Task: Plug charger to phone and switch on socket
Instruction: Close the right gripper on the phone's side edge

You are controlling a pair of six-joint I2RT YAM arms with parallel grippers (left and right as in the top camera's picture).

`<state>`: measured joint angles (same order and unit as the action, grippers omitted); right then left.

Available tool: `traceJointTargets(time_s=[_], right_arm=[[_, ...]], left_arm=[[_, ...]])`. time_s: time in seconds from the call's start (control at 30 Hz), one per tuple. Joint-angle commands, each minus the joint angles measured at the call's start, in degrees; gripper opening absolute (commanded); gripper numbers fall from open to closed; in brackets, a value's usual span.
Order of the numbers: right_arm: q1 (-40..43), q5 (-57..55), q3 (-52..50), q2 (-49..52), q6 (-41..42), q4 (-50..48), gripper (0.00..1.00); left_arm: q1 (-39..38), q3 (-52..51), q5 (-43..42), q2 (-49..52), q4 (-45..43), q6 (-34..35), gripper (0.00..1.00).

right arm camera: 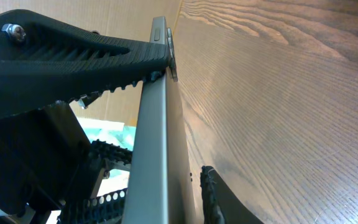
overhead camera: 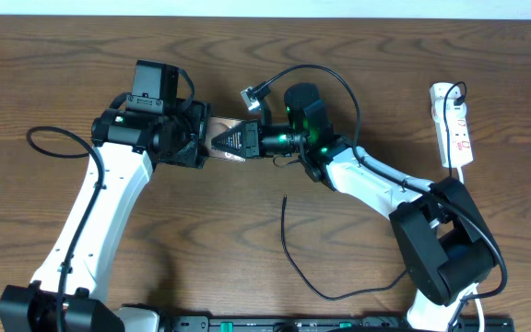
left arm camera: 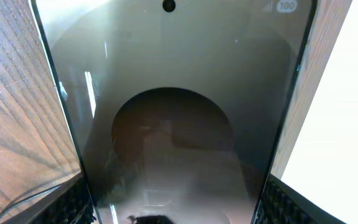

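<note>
The phone (overhead camera: 218,138) is held up off the table by my left gripper. My left gripper (overhead camera: 196,143) is shut on its two long edges; its glossy screen (left arm camera: 173,93) fills the left wrist view between my fingers (left arm camera: 176,208). My right gripper (overhead camera: 233,140) is closing on the phone's other end across its thickness; the right wrist view shows the phone edge-on (right arm camera: 154,137) between those fingers (right arm camera: 160,199). The charger (overhead camera: 293,258) lies loose on the table, its tip near the centre. The socket (overhead camera: 452,124) lies at the far right with a black plug in it.
The left gripper's toothed finger (right arm camera: 73,56) crosses the top of the right wrist view. The right arm's base (overhead camera: 441,244) stands at the front right and the left arm's base (overhead camera: 53,309) at the front left. The socket's white cord runs down beside the right base.
</note>
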<state>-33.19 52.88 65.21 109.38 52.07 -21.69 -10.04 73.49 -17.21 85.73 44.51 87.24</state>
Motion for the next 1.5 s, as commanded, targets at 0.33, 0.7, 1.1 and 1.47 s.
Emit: traceJointTargets(time_s=[0.33, 0.7, 1.1, 1.47], right_arm=[[-0.68, 0.04, 0.76, 0.04, -0.22, 0.02, 0.09], [-0.66, 0.17, 0.76, 0.04, -0.22, 0.02, 0.05], [-0.61, 0.20, 0.76, 0.04, -0.22, 0.02, 0.01], [0.46, 1.09, 0.76, 0.04, 1.27, -0.55, 0.01]], left_arm=[[-0.35, 0.00, -0.04, -0.09, -0.46, 0.50, 0.13], [-0.35, 0.00, -0.04, -0.04, -0.44, 0.48, 0.27], [-0.33, -0.15, -0.04, -0.02, -0.42, -0.13, 0.72], [-0.33, -0.15, -0.33, -0.02, 0.39, -0.57, 0.91]])
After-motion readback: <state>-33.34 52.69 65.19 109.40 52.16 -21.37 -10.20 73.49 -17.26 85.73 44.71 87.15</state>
